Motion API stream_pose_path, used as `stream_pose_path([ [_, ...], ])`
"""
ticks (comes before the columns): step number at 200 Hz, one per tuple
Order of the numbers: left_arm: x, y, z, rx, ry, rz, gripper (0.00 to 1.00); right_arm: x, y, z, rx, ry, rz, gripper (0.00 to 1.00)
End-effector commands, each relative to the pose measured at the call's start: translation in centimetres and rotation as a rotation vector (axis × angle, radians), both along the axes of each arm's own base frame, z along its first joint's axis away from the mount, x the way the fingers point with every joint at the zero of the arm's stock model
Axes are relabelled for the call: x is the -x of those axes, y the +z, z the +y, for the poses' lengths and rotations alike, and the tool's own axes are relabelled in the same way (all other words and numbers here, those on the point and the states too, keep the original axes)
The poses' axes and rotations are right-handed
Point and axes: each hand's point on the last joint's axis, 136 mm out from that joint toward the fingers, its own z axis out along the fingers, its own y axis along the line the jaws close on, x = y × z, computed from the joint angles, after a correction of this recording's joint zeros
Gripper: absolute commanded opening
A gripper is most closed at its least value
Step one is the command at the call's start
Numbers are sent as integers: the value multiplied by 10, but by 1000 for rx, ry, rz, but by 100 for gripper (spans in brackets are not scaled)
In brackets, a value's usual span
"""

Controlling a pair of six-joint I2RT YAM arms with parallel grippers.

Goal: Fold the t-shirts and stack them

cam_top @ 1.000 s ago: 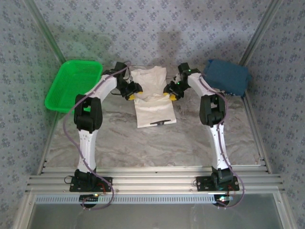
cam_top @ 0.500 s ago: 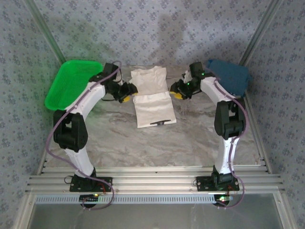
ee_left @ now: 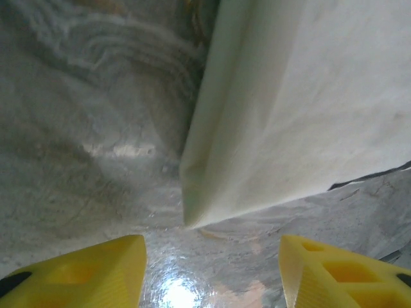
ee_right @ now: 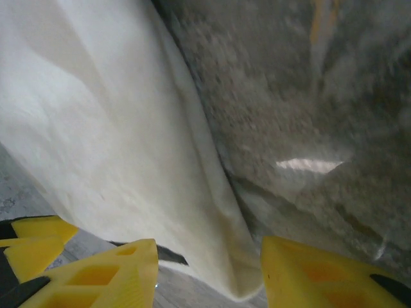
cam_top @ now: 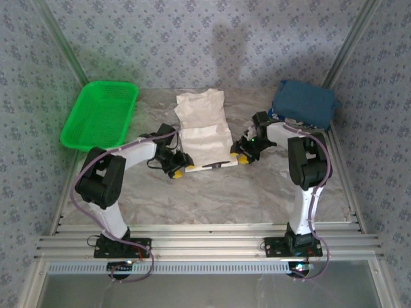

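Note:
The cream-white t-shirt (cam_top: 203,131) lies part-folded in the middle of the table, a strip of its black print showing at the near hem. My left gripper (cam_top: 179,168) is low at its near left corner. In the left wrist view the gripper (ee_left: 212,282) is open, with the shirt's corner (ee_left: 192,215) just ahead of the gap. My right gripper (cam_top: 241,154) sits at the near right corner. It (ee_right: 209,279) is open too, with the shirt's corner (ee_right: 241,282) lying loose between the yellow fingers (ee_right: 109,276). The dark blue t-shirt (cam_top: 303,104) is folded at the back right.
A green plastic basket (cam_top: 99,114) stands at the back left. The marbled table (cam_top: 212,196) is bounded by a metal frame at the sides and the near rail. Patterned walls close the back.
Both grippers have come from the shirt's middle sides, out and then toward me, down to its near corners. The shirt itself has hardly shifted.

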Motion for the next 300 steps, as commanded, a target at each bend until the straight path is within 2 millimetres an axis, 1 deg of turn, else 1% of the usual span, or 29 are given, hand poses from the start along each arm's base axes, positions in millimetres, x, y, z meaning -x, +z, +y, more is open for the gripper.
stream_pose_path([
  [1, -12, 18, -13, 59, 40, -71, 56, 11, 8, -1, -1, 29, -29, 49],
  [39, -21, 10, -16, 59, 85, -89, 56, 19, -1, -2, -2, 25, -2, 49],
  [44, -22, 9, -16, 59, 91, -89, 56, 14, -1, 0, -9, 24, -25, 49],
  [71, -25, -1, -16, 47, 115, -83, 55, 10, -8, 3, -24, 10, -22, 49],
  [89, -29, -4, -19, 53, 118, -85, 54, 6, -12, 5, -32, -1, -21, 48],
  [109, -24, -8, -21, 36, 107, -58, 54, 2, -13, 7, -39, -3, -22, 47],
  [137, -10, -11, -11, -18, 103, -22, 53, 2, -13, 9, -37, 7, -18, 47],
  [159, -5, -15, -4, -51, 109, -13, 53, 3, -16, 10, -38, 13, -12, 46],
  [178, -12, -18, -8, -32, 127, -23, 53, 4, -19, 11, -37, 15, -5, 44],
  [195, -23, -19, -15, -10, 144, -42, 53, 4, -21, 11, -34, 18, -1, 43],
  [210, -32, -23, -17, -22, 149, -50, 52, 4, -24, 11, -31, 16, 6, 41],
  [217, -37, -23, -19, -22, 151, -59, 49, 4, -24, 11, -31, 13, 7, 39],
  [228, -44, -21, -22, -18, 154, -71, 40, 3, -24, 12, -35, 10, 10, 35],
  [244, -50, -18, -26, -17, 141, -81, 29, 3, -23, 13, -37, 5, 12, 23],
  [260, -51, -13, -27, -29, 125, -95, 20, 4, -21, 14, -38, 5, 15, 15],
  [270, -48, -11, -24, -43, 118, -94, 15, 6, -18, 14, -40, 7, 22, 10],
  [282, -41, -7, -16, -71, 115, -102, 11, 11, -12, 12, -37, 14, 22, 6],
  [300, -24, 0, -4, -104, 108, -100, 7, 20, -2, 7, -33, 17, 25, 2],
])
